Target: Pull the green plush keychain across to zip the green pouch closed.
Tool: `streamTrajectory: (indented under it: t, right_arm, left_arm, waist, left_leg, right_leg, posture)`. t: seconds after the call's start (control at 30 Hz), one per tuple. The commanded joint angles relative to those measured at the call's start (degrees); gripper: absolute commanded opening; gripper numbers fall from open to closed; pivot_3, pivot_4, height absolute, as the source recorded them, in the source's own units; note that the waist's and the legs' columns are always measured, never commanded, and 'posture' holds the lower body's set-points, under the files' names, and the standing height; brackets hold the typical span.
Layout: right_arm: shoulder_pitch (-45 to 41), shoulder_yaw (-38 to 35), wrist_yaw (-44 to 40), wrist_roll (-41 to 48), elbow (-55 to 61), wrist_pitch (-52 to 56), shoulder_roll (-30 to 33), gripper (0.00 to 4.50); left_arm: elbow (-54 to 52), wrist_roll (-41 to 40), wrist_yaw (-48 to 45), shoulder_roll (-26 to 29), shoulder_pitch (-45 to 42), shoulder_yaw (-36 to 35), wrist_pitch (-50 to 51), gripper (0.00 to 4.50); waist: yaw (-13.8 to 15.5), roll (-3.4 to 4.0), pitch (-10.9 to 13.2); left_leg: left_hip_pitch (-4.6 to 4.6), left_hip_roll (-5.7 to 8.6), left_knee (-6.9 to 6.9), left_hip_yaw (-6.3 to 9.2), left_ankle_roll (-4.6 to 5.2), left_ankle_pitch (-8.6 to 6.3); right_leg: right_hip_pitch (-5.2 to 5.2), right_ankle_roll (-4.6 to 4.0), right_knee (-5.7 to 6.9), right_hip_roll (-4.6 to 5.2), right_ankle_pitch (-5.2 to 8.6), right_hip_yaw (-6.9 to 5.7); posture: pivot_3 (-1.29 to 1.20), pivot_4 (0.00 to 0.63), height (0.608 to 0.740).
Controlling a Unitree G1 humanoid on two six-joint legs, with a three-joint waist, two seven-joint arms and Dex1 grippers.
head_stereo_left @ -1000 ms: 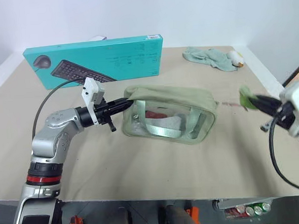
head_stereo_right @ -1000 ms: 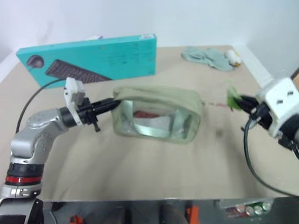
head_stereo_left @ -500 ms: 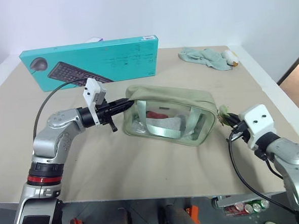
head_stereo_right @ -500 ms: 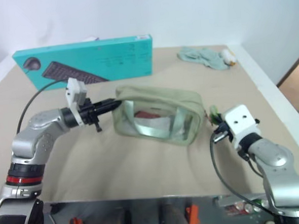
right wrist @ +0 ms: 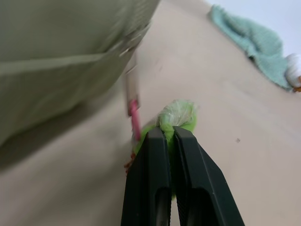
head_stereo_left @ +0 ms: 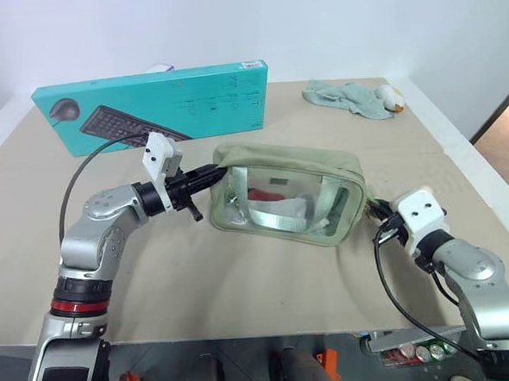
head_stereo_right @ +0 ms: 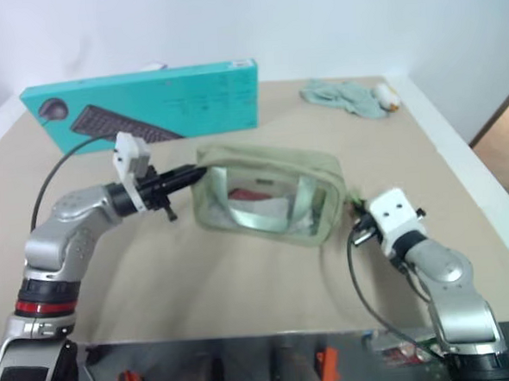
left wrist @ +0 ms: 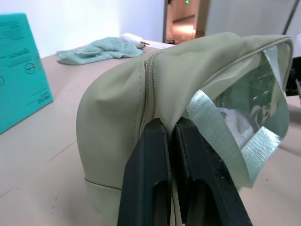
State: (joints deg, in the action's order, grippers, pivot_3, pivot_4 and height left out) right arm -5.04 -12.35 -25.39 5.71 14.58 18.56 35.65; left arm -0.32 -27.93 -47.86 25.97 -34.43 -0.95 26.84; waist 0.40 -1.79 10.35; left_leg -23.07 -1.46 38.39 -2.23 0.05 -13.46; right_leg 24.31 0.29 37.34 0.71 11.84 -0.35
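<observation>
Right gripper (right wrist: pixel 168 134) lowered from raised position to desk (head_stereo_left: pixel 243 286) level beside green pouch (head_stereo_left: pixel 285 193) end, fingers pinching green plush keychain (right wrist: pixel 176 115). Left gripper (left wrist: pixel 168 129) unchanged, fingers clamping pouch's opposite end. Pouch upright mid-desk, zipper (left wrist: pixel 146 89) closed at left-gripper end.

Bare table (head_stereo_left: pixel 269 293) before green pouch (head_stereo_left: pixel 288 167)

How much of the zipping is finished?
Mostly done, it looks: the zipper along the top of the green pouch appears closed, and its pull sits at the right end. In hand: the left pincer pinches the pouch's other end, and the right pincer grips the green plush keychain. Left: still holding.
</observation>
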Motion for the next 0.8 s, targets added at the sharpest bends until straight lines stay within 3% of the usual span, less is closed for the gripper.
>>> streamTrajectory:
  t: [0.03, 0.2, 0.33, 0.53, 0.63, 0.8]
  right_arm:
    - [-3.8, -4.1, 0.5, 2.0, 0.8, 0.3, 1.1, 1.36]
    - [-5.1, -4.0, 0.4, 1.4, 1.9, 1.3, 2.1, 3.04]
    - [0.2, -7.0, -0.1, 2.7, 6.2, 3.2, 2.2, 4.42]
    - [9.7, -17.6, -0.1, 8.7, 12.0, 6.5, -0.4, 4.47]
    - [15.7, -21.3, -2.3, 13.4, 16.6, 7.1, -2.6, 4.47]
    - [25.8, -14.4, -7.2, 17.3, 26.7, 6.3, -5.0, 4.47]
  left_arm:
    - [0.7, -0.2, 1.1, -0.5, -1.0, -1.3, 0.1, 1.41]
    - [0.1, 0.1, 1.2, -0.8, -0.4, -1.0, -0.3, 3.05]
    - [-0.8, -2.4, 1.6, 0.5, 0.7, -4.6, 0.9, 4.43]
    - [-1.6, -6.7, 2.7, 4.8, 3.0, -11.6, 5.2, 4.47]
    - [-0.5, -2.3, 2.5, 7.2, 7.5, -11.0, 1.8, 4.47]
    - [-1.0, 6.2, 1.7, 8.6, 17.5, -6.1, -6.6, 4.47]
  waist:
    - [0.0, 0.00, 0.0]
    - [0.0, 0.00, 0.0]
    - [0.1, 0.00, 0.0]
    - [-0.1, 0.01, 0.0]
    - [-0.1, 0.08, 0.0]
    - [-0.1, 0.12, -0.1]
  left_leg:
    - [-0.01, 0.00, 0.01, -0.01, 0.00, 0.00]
    - [-0.06, -0.05, -0.06, -0.03, 0.00, 0.00]
    - [-0.19, -0.06, -0.12, 0.01, 0.01, -0.02]
    - [-0.19, -0.06, -0.12, -0.03, 0.01, -0.05]
    - [-0.07, -0.09, -0.12, -0.03, 0.01, -0.05]
    - [0.12, -0.23, -0.23, -0.09, 0.00, -0.05]
  right_leg:
    - [0.01, 0.00, 0.00, -0.01, -0.02, 0.01]
    - [0.07, -0.04, -0.04, -0.09, 0.01, 0.04]
    - [0.17, -0.04, -0.06, -0.08, 0.08, 0.02]
    - [0.21, 0.00, -0.08, -0.05, 0.09, 0.06]
    - [0.12, -0.05, -0.07, -0.08, 0.05, 0.05]
    - [0.06, -0.16, -0.07, -0.02, 0.09, 0.12]
  posture:
    - [0.00, 0.150, 0.740]
    - [0.00, 0.150, 0.740]
    - [0.00, 0.150, 0.740]
    - [0.00, 0.150, 0.740]
    - [0.00, 0.150, 0.740]
    - [0.00, 0.150, 0.740]
